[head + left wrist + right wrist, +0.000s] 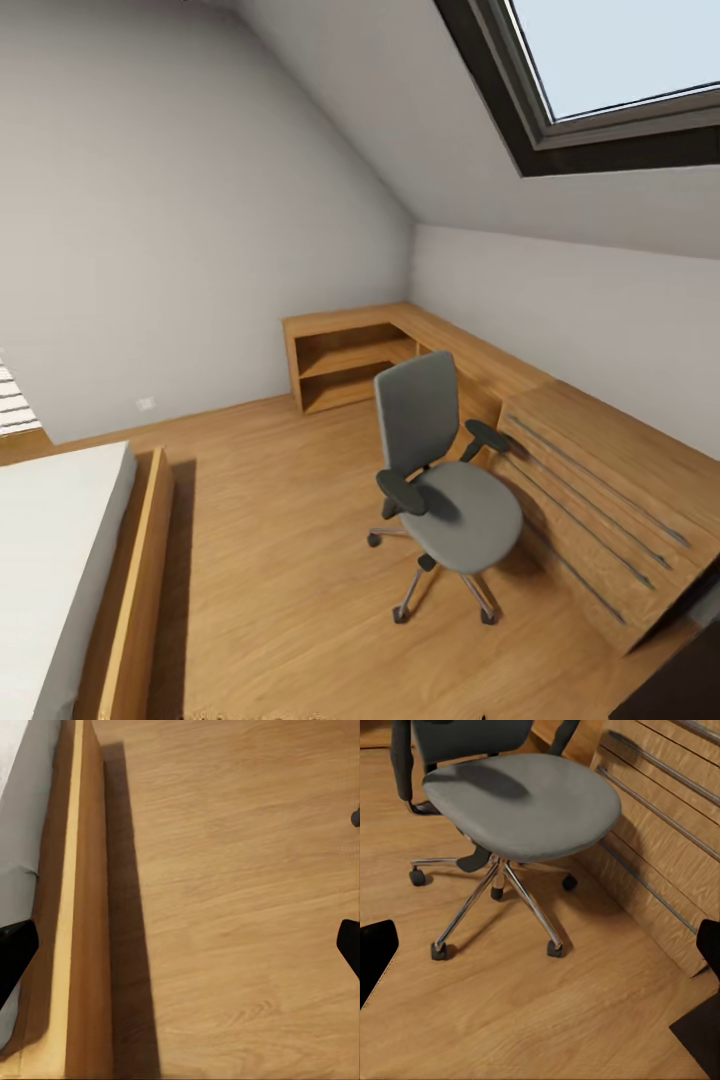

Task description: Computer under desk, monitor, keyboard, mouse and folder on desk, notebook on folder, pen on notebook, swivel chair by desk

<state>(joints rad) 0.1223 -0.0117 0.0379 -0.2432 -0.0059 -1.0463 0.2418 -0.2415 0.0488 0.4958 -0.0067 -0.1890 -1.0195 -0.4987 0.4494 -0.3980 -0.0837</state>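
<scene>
The swivel chair [445, 480] stands on the wooden floor beside a light wooden chest of drawers, its grey seat [521, 802] bare. In the right wrist view my right gripper [540, 952] hangs open above the floor just in front of the chair's chrome star base [499, 896]. My left gripper [180, 952] is open too, over bare floor next to the bed frame. A black corner [675, 690] shows at the head view's lower right; I cannot tell whether it is the desk. The computer, monitor, keyboard, mouse, folder, notebook and pen are out of view.
A light wooden chest of drawers [600, 500] with long metal handles runs along the right wall and joins low open shelves [345, 365] in the far corner. A bed [60, 560] with a wooden frame [82, 907] lies at the left. A skylight sits in the sloped ceiling.
</scene>
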